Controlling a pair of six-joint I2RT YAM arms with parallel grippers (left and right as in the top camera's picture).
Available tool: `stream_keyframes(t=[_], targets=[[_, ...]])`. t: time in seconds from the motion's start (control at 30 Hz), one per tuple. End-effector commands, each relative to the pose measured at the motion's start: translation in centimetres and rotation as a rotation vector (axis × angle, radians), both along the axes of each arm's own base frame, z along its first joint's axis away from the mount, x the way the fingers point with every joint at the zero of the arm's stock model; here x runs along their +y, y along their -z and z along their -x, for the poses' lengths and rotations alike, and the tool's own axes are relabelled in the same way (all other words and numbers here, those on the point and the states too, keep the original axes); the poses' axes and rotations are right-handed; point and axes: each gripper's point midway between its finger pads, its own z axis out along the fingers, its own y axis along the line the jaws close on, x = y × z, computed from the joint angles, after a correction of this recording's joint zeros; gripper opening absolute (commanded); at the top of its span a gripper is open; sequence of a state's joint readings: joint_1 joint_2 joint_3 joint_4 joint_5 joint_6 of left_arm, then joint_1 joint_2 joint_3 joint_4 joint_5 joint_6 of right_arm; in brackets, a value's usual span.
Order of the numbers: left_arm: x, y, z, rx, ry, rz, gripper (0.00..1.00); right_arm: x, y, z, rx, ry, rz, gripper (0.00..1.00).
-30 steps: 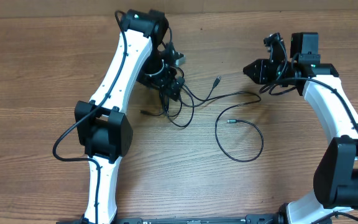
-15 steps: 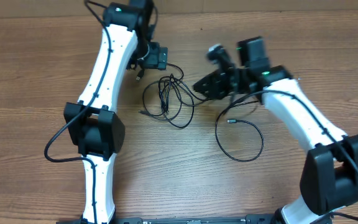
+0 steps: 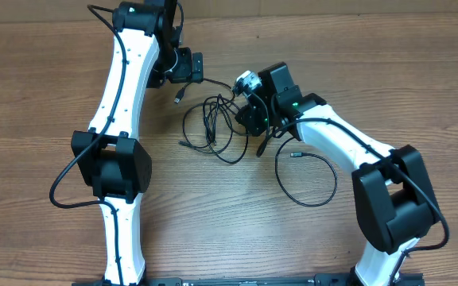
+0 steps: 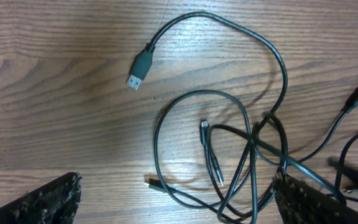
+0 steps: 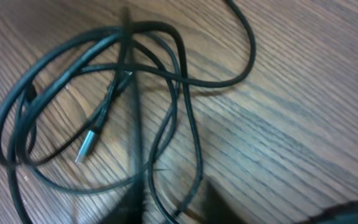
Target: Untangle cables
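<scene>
The cables (image 3: pixel 213 127) lie as a loose tangle of thin black cords at the table's middle, with a USB plug (image 3: pixel 180 97) sticking out at the upper left. A separate cable loop (image 3: pixel 308 179) lies to the right. My left gripper (image 3: pixel 188 67) is open and empty, hovering just behind the tangle. In the left wrist view its fingers (image 4: pixel 179 208) are spread wide over the cords (image 4: pixel 247 149), beyond which lies the plug (image 4: pixel 140 67). My right gripper (image 3: pixel 243 111) is at the tangle's right edge. Its wrist view is blurred, with jaws (image 5: pixel 229 214) apart over strands (image 5: pixel 179 93).
The table is bare brown wood (image 3: pixel 46 159). The left arm's white links (image 3: pixel 118 119) run along the left side. The right arm (image 3: pixel 348 143) crosses above the separate loop. Thicker black arm wires hang by each elbow.
My right arm swung left from the far right to the tangle's right edge. My left gripper pulled back up and left, off the tangle, and the cords now lie spread out.
</scene>
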State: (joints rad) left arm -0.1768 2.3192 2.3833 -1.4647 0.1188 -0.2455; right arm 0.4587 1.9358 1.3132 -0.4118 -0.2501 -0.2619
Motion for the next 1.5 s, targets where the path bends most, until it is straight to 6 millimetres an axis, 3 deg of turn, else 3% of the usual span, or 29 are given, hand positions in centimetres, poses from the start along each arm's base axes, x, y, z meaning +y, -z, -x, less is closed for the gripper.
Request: stream_keyframes(t=[0.0, 0.1, 0.27, 0.4, 0.6, 0.77, 0.83, 0.93, 1.03, 1.17, 1.3, 1.43, 1.47], targets=[[-0.6, -0.7, -0.6, -0.03, -0.009, 0.02, 1.0, 1.3, -1.8, -1.0, -0.065, -0.01, -0.029, 0.04], [-0.5, -0.7, -0.6, -0.029, -0.01, 0.016, 1.0, 1.6, -3.6, -1.5, -0.078, 0.023, -0.069, 0.04], [-0.2, -0.7, -1.0, -0.047, -0.015, 0.002, 1.0, 4.1, -10.1, -1.3, -0.097, -0.002, -0.267, 0.04], [1.2, -0.7, -1.3, -0.054, -0.042, -0.041, 1.0, 4.4, -11.8, -2.8, -0.086, 0.109, -0.382, 0.04], [3.2, -0.6, -1.2, -0.036, -0.088, -0.044, 0.99, 5.3, -16.2, -5.2, -0.211, 0.153, -0.537, 0.04], [4.6, -0.5, -0.9, -0.017, -0.114, -0.047, 0.99, 1.4, -16.7, -7.7, -0.282, 0.342, -0.474, 0.04], [4.9, -0.5, -0.9, -0.015, -0.121, -0.048, 1.0, -0.9, -18.3, -7.9, -0.309, 0.399, -0.456, 0.04], [5.0, -0.5, -0.9, -0.015, -0.123, -0.048, 1.0, -3.4, -21.2, -7.3, -0.348, 0.444, -0.458, 0.04], [5.0, -0.5, -0.9, -0.015, -0.122, -0.047, 1.0, -6.6, -24.0, -5.1, -0.352, 0.493, -0.439, 0.04], [4.8, -0.5, -0.9, -0.012, -0.121, -0.04, 1.0, -12.9, -22.9, -2.7, -0.306, 0.687, -0.263, 0.04], [4.8, -0.5, -0.8, -0.009, -0.12, -0.037, 1.0, -18.7, -19.5, -0.5, -0.205, 0.879, -0.066, 0.04], [4.5, -0.5, -0.8, -0.007, -0.117, -0.02, 0.99, -21.2, -14.7, 3.2, 0.024, 0.98, 0.063, 0.04], [4.4, -0.5, -0.8, -0.006, -0.116, -0.016, 1.0, -21.5, -12.9, 4.9, 0.127, 1.035, 0.099, 0.04]])
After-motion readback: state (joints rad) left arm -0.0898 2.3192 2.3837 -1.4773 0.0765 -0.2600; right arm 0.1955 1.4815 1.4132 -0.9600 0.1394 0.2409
